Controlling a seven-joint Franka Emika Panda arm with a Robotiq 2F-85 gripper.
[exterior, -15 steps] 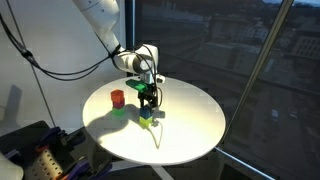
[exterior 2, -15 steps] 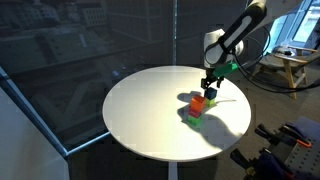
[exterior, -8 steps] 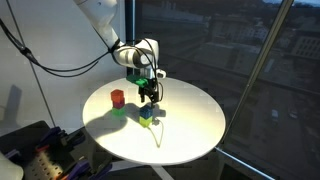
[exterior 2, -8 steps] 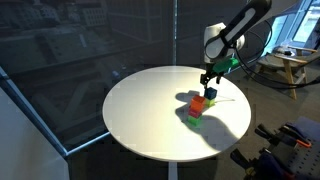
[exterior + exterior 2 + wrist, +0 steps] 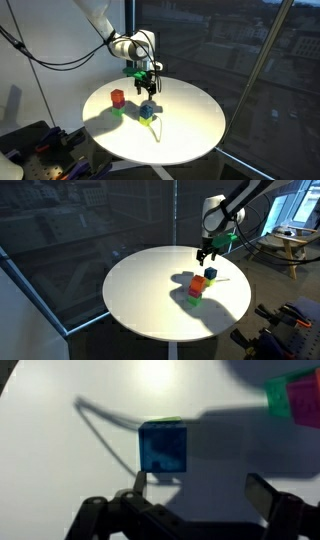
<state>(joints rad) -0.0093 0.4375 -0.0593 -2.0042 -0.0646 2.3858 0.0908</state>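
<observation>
A blue block (image 5: 147, 108) (image 5: 210, 273) sits on top of a yellow-green block (image 5: 148, 119) on the round white table (image 5: 190, 125). In both exterior views my gripper (image 5: 147, 86) (image 5: 204, 258) hangs a short way above the blue block, open, holding nothing. The wrist view looks down on the blue block (image 5: 163, 447), with the open gripper (image 5: 203, 495) below it; both fingers stand apart with only table between them. A red block (image 5: 117, 97) (image 5: 192, 292) rests on a pink block on a green block (image 5: 118, 108) beside this stack. It shows in the wrist view's top right corner (image 5: 303, 398).
The table stands next to a large dark window (image 5: 230, 50). Black cables (image 5: 50, 65) trail from the arm, and equipment (image 5: 30, 150) sits at floor level beside the table. Strong light throws long shadows of the arm across the tabletop (image 5: 150, 290).
The gripper has risen straight up from the blue block, which stays on the yellow-green block. The jaws remain open throughout.
</observation>
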